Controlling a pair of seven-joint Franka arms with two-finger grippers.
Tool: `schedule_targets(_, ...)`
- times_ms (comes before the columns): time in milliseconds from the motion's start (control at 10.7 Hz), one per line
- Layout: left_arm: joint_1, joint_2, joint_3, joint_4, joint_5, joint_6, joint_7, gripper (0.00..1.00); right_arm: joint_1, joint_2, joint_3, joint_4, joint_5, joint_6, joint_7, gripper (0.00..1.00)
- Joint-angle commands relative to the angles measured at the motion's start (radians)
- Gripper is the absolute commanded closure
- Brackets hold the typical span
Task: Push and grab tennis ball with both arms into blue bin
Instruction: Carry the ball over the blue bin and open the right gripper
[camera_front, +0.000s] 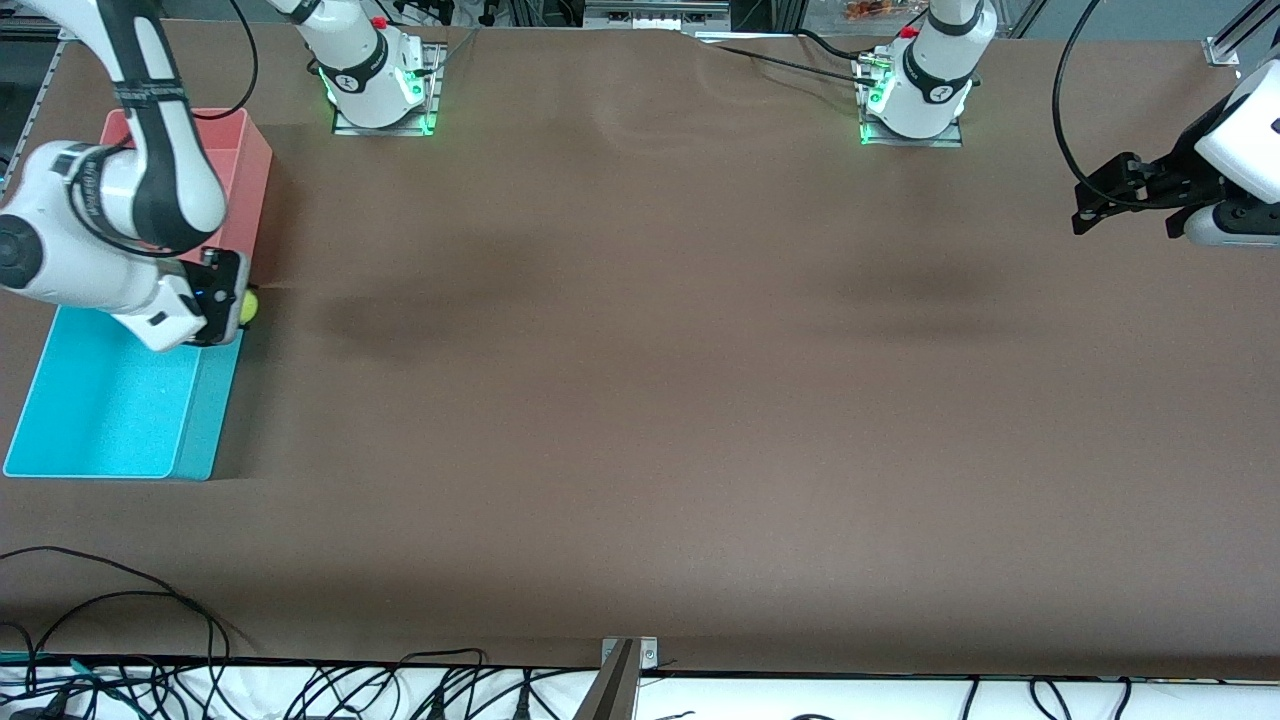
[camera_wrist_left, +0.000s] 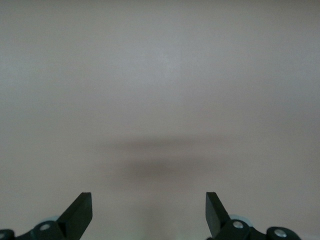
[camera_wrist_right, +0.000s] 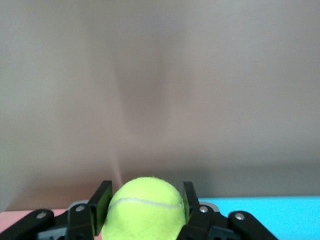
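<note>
The ball (camera_wrist_right: 145, 207), fuzzy yellow-green with a pale seam, sits pinched between my right gripper's (camera_wrist_right: 145, 200) two black fingers, one pressed to each side so it cannot roll free. I hold it in the air just at the blue bin's (camera_front: 70, 420) rim, at the corner next to the pink bin (camera_front: 245, 165), so it seems not yet over the blue floor; I judge a short carry inward is needed before letting go. The pink bin touches the blue bin's end farther from the front camera, so a drop too soon could land wrong or bounce off the rim onto the table (camera_front: 640, 400). My left gripper (camera_wrist_left: 149, 215) waits well apart, fingers spread wide over bare brown table at the left arm's end.
</note>
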Motion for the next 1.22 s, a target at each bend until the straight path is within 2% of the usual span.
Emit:
schedule_targets(0, -0.002, 0.016, -0.008, 0.036, 0.033, -0.035, -0.019, 0.00, -0.006, 0.014, -0.070, 0.119, -0.018, -0.066, 0.088, 0.91)
schedule_targets(187, -0.008, 0.021, -0.010, 0.042, 0.033, -0.036, -0.019, 0.00, -0.006, 0.037, -0.156, 0.153, -0.065, -0.014, 0.170, 0.91)
schedule_targets(374, -0.006, 0.022, -0.010, 0.037, 0.033, -0.036, -0.019, 0.00, -0.009, 0.095, -0.211, 0.182, -0.064, 0.014, 0.162, 0.90)
schedule_targets(842, -0.008, 0.022, -0.010, 0.037, 0.033, -0.036, -0.017, 0.00, -0.057, 0.224, -0.219, 0.185, 0.005, 0.123, 0.153, 0.89)
schedule_targets(935, -0.008, 0.022, -0.010, 0.039, 0.033, -0.036, -0.017, 0.00, -0.057, 0.238, -0.219, 0.185, 0.012, 0.132, 0.155, 0.85)
schedule_targets(1029, -0.008, 0.022, -0.010, 0.039, 0.033, -0.036, -0.019, 0.00, -0.057, 0.250, -0.219, 0.186, 0.031, 0.132, 0.153, 0.64)
schedule_targets(1122, -0.008, 0.022, -0.010, 0.039, 0.033, -0.036, -0.019, 0.00, -0.057, 0.254, -0.219, 0.186, 0.046, 0.134, 0.162, 0.14)
